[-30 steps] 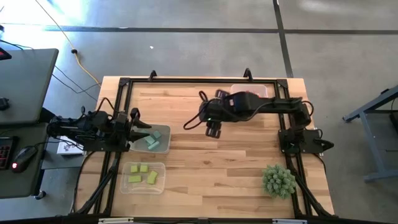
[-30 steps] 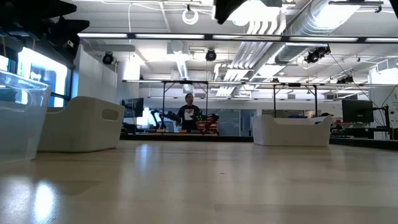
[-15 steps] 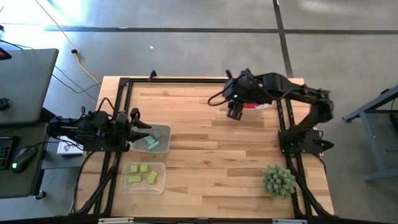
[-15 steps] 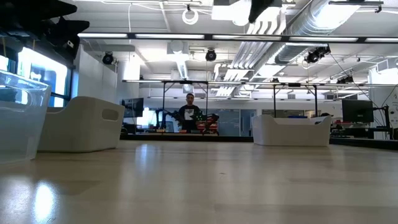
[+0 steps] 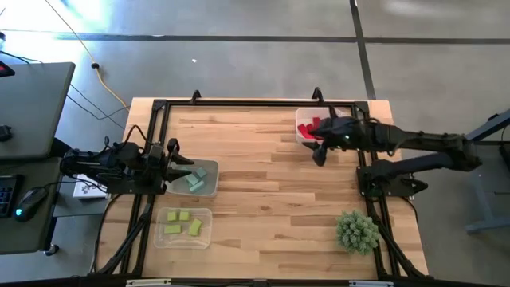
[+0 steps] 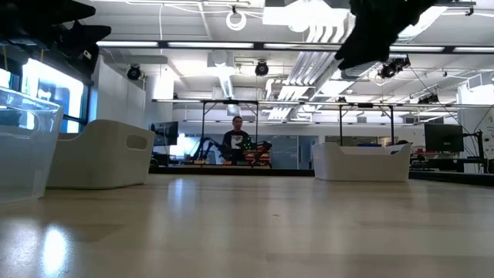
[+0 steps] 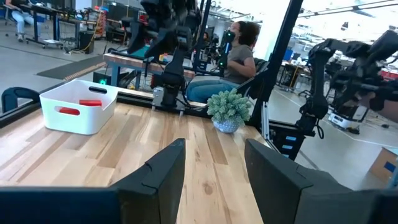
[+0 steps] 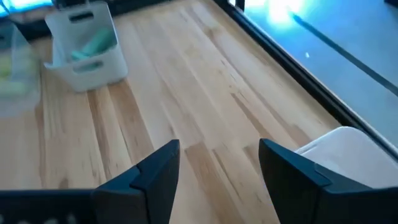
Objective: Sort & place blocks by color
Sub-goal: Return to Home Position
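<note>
High view, looking straight down on a wooden table (image 5: 271, 199). At the left edge the left gripper (image 5: 179, 167) sits just beside a gray bin (image 5: 209, 190) that holds the teal blocks (image 5: 197, 178). Below that bin, at lower left, a clear tray (image 5: 159, 239) holds the yellow-green blocks (image 5: 183, 223). At upper right a white bin (image 5: 311, 112) holds the red blocks (image 5: 307, 127). The right arm reaches in from the right edge, and the right gripper (image 5: 320, 153) hangs at that bin's lower edge. A spiky green plant ball (image 5: 357, 231) stands at lower right.

Low view, level with the tabletop. The clear tray is at far left, the gray bin next to it, the white bin at right. The right arm is a dark shape at the top right. A person (image 6: 235, 140) stands far off in the room, centre frame.

Left wrist view: the two dark fingers at the bottom stand apart, released, with nothing between them. The white bin with red blocks is at left, the plant ball at centre, and a seated person is behind the table.

Right wrist view: the fingers are spread, holding nothing. The gray bin with teal blocks is at upper left, and a corner of the white bin is at lower right
</note>
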Robot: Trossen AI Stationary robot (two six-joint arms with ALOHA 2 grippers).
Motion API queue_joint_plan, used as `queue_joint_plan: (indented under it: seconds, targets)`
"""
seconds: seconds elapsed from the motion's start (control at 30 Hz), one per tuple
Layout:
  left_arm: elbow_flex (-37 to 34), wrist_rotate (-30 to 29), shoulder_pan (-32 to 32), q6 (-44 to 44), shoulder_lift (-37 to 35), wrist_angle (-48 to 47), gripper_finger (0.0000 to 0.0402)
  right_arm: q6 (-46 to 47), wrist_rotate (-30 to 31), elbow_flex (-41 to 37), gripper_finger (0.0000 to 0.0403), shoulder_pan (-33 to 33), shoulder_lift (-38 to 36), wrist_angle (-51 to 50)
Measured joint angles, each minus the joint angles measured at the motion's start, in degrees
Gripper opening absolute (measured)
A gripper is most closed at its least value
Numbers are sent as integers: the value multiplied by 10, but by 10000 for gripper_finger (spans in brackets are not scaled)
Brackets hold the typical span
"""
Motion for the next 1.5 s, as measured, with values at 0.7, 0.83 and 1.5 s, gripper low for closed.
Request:
queue_joint_plan:
  seconds: [0.7, 0.83, 1.5]
  targets:
    - [0, 0, 0, 75, 0, -1, 156, 56, -8, -358, 206, 0, -220, 289]
    - [0, 0, 0, 75, 0, -2, 156, 73, -8, -397, 206, 0, -255, 308]
    - [0, 0, 0, 74, 0, -2, 156, 38, 24, -428, 206, 0, -456, 170]
